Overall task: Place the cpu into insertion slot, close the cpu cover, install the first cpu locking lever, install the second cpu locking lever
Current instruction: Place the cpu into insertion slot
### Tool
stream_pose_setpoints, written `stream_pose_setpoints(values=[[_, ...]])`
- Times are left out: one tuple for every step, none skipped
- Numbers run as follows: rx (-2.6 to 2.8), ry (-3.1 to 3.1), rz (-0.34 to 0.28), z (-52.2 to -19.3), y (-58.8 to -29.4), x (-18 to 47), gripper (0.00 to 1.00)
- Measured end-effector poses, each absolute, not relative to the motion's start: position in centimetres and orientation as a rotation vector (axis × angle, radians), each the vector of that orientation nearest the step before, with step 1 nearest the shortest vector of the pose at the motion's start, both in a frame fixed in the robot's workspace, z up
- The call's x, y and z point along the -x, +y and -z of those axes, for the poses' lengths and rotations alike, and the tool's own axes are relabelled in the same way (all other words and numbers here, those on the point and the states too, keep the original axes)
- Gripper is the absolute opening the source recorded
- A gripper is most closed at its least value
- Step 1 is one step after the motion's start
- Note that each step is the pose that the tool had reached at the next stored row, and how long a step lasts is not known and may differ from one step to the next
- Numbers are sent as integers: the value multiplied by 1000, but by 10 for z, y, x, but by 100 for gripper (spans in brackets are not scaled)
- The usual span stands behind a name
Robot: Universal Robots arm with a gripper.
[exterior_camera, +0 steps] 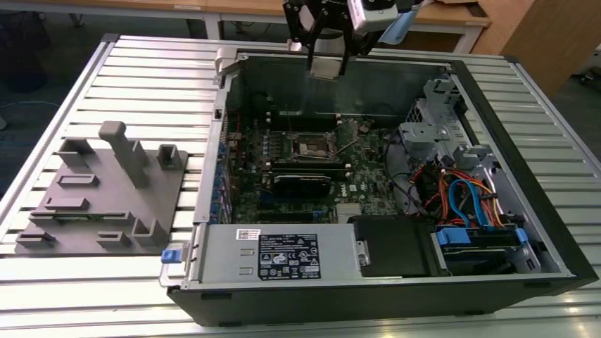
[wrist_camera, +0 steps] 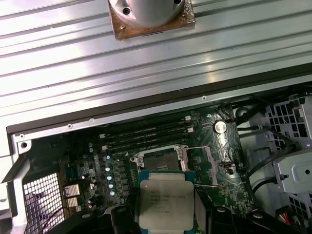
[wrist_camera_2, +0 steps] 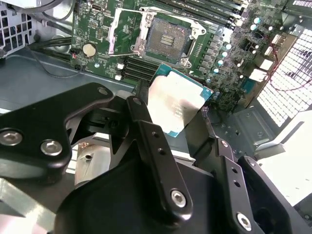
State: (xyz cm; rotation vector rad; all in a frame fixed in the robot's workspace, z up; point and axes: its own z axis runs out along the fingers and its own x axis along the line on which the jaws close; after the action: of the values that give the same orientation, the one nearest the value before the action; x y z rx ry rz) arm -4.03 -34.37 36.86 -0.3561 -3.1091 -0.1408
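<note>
Gripper point(wrist_camera_2: 174, 105), pointing down and clamped on the cpu point(wrist_camera: 165, 202), hangs above the insertion slot point(wrist_camera: 158, 160).

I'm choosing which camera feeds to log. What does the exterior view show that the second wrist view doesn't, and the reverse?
Exterior view: the grey fixture plate on the slatted table, the power supply and the blue cables.
Second wrist view: the coin cell battery and the cpu cover swung open beside the socket.
Both: the gripper shut on the cpu, the insertion slot and the green motherboard.
</note>
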Motion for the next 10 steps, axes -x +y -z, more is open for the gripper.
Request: stream_pose_setpoints(values=[[358,-3109,141,-369,-344,40,54],[361,-3109,141,-368,-344,40,54],[366,-3108,141,-368,-344,40,54],[373,-3108,141,-368,-344,40,54],[382,-3107,141,-368,-344,40,54],[392,-3106,141,-368,-344,40,54],[407,-3104,141,-368,-344,40,54],[425,-3102,141,-368,-344,40,54],[446,-3100,141,-368,-344,40,54],[469,-3097,141,-367,-344,40,54]])
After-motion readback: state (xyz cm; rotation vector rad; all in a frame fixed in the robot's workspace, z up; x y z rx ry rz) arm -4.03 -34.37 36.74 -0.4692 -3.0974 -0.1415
